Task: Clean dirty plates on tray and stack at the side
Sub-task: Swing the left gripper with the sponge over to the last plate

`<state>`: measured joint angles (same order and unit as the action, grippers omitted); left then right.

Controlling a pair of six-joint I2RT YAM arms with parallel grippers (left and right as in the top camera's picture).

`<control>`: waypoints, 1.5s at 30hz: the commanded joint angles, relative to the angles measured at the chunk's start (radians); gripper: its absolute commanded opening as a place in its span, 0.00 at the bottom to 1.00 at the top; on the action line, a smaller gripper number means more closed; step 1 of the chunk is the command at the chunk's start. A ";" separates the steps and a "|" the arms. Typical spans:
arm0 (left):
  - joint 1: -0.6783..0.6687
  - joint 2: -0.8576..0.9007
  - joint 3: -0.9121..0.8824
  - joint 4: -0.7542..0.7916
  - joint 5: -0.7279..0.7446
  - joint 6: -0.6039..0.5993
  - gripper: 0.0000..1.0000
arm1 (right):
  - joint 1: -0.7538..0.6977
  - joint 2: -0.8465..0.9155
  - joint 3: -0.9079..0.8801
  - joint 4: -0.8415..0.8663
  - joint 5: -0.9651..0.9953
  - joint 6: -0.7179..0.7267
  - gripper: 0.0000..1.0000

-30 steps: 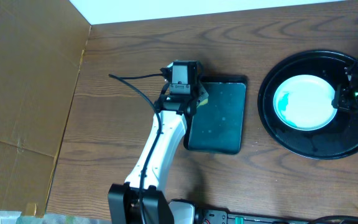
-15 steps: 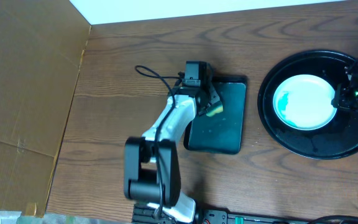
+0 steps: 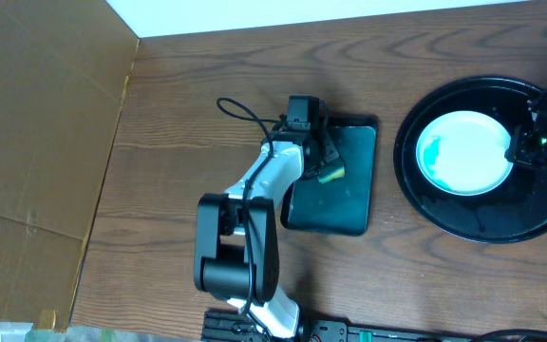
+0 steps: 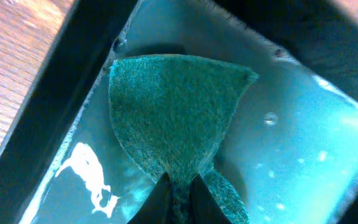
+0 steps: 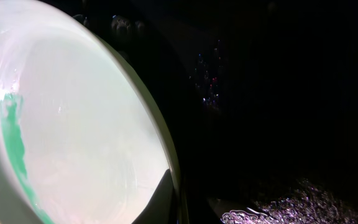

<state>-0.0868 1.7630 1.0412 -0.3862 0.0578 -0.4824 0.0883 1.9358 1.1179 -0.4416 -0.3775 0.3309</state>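
My left gripper [image 4: 180, 196] pinches a green pad [image 4: 173, 112] over the wet rectangular tray [image 3: 345, 204], mid-bench. At the right edge, the stained plate [image 3: 463, 152] lies in the round tray [image 3: 482, 226], which is cropped. The right gripper [image 3: 528, 150] sits at its rim; shadow hides its grip, so I cannot tell.

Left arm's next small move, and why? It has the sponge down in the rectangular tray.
Probably lift the left hand straight up, clear of the rectangular tray. It pinches the green sponge over the tray's wet floor, so the sponge looks wetted. The plate in the round black tray shows a teal smear, and the right hand seems to grip its rim.
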 commanded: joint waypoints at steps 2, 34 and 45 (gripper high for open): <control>0.002 -0.161 -0.003 -0.005 0.006 0.044 0.07 | 0.005 0.063 -0.010 0.009 0.138 0.009 0.01; -0.514 -0.054 -0.003 0.431 0.066 -0.114 0.07 | 0.051 0.063 -0.010 0.027 0.029 -0.179 0.01; -0.628 0.112 -0.003 0.623 0.028 -0.123 0.07 | 0.066 0.063 -0.010 0.037 0.033 -0.179 0.01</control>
<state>-0.7074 1.8500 1.0363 0.2256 0.1246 -0.5900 0.1211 1.9404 1.1233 -0.4023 -0.3622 0.1707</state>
